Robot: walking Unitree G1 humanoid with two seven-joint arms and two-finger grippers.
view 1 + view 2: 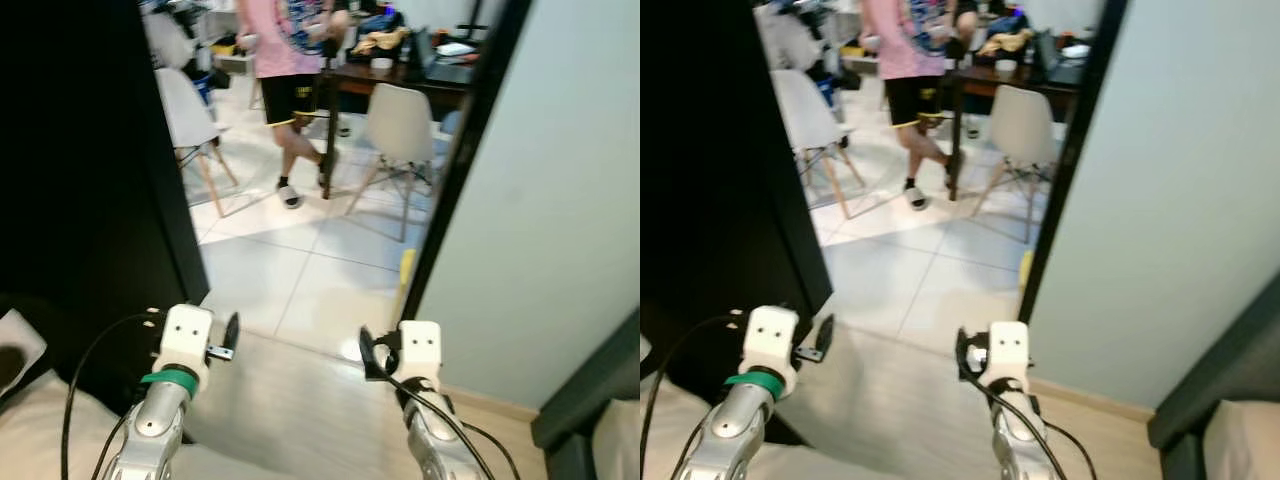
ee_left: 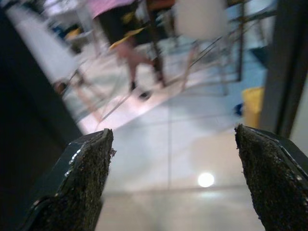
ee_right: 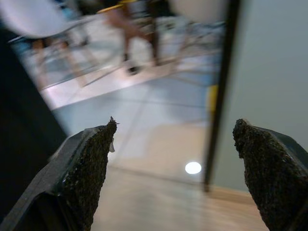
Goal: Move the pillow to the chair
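1. Two rooms meet at a dark-framed doorway (image 1: 455, 170): pale wood floor (image 1: 300, 400) on the near side, white tiles (image 1: 290, 270) beyond, a grey-blue wall (image 1: 560, 200) on the robot's right and a black panel (image 1: 80, 160) on its left.
2. Beyond the threshold a person (image 1: 285, 60) in a pink top and black shorts stands beside a dark table (image 1: 400, 70), between two white chairs, one to the left (image 1: 185, 115) and one to the right (image 1: 400, 125).
3. Soft white fabric (image 1: 35, 425) lies at the lower left, under the left arm; whether it is the pillow cannot be told from here.
4. Both arms are raised ahead of the body, the left gripper (image 1: 228, 336) and the right gripper (image 1: 368, 352) each with fingers spread wide apart and nothing between them, as the wrist views confirm.
5. One small yellow object (image 1: 406, 270) stands on the tiles at the foot of the door frame.
6. Risk, as a judgement: the task looks barely begun, and walking through empty-handed would leave the pillow behind; the narrow opening could also catch an arm, and the person stands near both chairs.
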